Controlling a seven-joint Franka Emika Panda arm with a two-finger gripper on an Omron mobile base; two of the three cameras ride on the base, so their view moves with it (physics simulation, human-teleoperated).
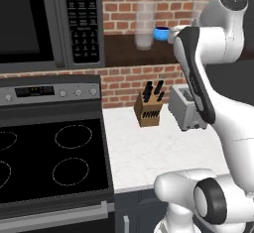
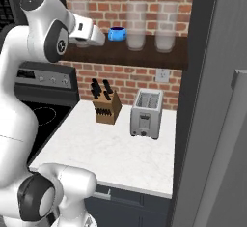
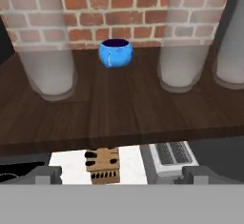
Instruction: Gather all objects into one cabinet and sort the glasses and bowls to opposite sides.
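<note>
Reach phase: our gripper [image 3: 116,173], fingers [image 3: 46,173] spread wide and empty, faces the blue bowl [image 3: 115,52] at twelve o'clock on the dark shelf [image 3: 119,108], between tall glasses [image 3: 50,56]. Next we judge a straight advance.

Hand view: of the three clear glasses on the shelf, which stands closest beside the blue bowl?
The right-hand neighbour glass, just right of the blue bowl. The left glass stands farther off, and the third glass sits at the frame's right edge.
</note>
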